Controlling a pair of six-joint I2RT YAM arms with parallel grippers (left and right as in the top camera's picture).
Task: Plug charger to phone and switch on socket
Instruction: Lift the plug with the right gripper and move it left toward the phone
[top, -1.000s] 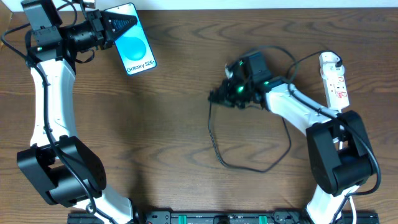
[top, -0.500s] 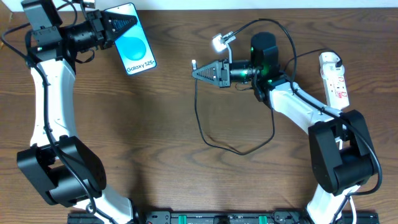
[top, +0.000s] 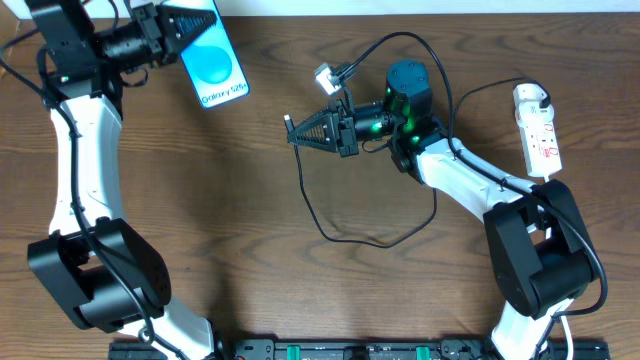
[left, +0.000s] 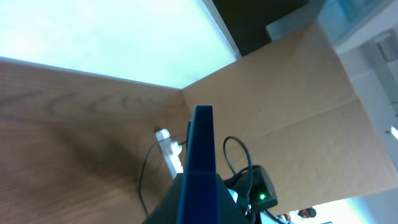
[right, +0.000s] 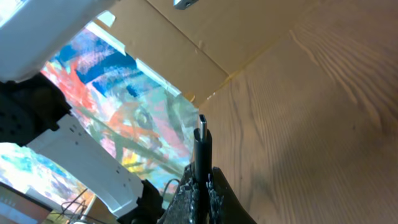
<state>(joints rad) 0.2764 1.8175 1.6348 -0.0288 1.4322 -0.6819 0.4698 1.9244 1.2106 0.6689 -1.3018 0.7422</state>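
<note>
Overhead: left gripper (top: 203, 22) clamps the phone (top: 218, 66) by the far-left corner. Right gripper (top: 297, 133) pinches the charger (top: 345, 238) by its tip mid-table, socket (top: 540, 135) lies along the right edge.

Overhead view: the phone (top: 212, 58) is at the far left of the table (top: 200, 250), gripped at its far end between the fingers of the left gripper (top: 205, 18). The right gripper (top: 293, 132) is near the table centre, right of the phone and well apart from it. It is clamped on the charger (top: 308, 195) just behind the plug tip, which points toward the far edge. The charger's slack loops toward the near edge. The socket (top: 540, 130) lies at the far right edge.
</note>
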